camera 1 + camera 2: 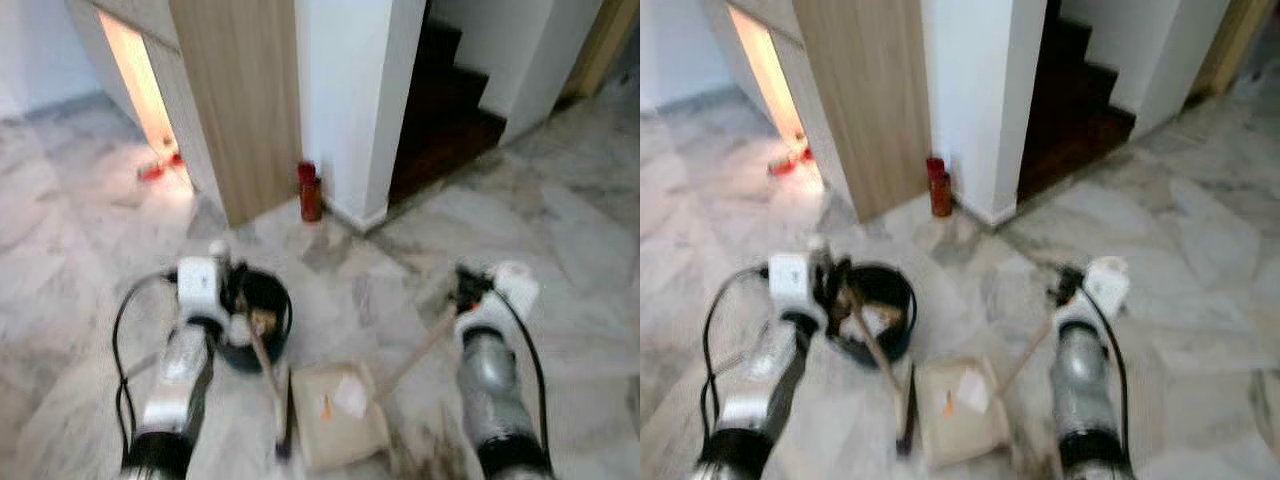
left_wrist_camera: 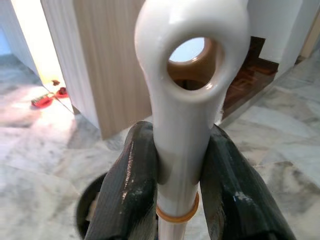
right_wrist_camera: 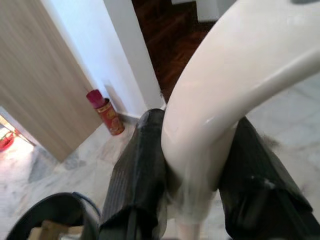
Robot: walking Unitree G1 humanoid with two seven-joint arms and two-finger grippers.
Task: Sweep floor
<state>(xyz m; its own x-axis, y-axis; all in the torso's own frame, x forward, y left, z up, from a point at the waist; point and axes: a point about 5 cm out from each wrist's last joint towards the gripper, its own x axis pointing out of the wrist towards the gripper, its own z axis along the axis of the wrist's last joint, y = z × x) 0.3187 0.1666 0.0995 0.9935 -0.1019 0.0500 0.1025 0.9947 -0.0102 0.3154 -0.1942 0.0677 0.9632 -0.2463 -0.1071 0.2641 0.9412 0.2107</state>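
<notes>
Left gripper [image 2: 177,175] clenched on broom handle [image 2: 187,100]; right gripper [image 3: 200,170] clenched on dustpan handle [image 3: 235,85]. Dustpan [image 1: 335,415] flat on marble floor [image 1: 560,240] between arms, beside black bin [image 1: 262,325], already holding some sweepings.

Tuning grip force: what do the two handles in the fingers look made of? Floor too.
Left handle: looks like glossy white plastic, sharp highlights, moulded hanging hole; an orange ring sits lower on it. Right handle: glossy cream, probably plastic, smooth curved moulding with a sheen. Floor: polished grey-white veined tiles, marble or a marble look; cannot tell which.
</notes>
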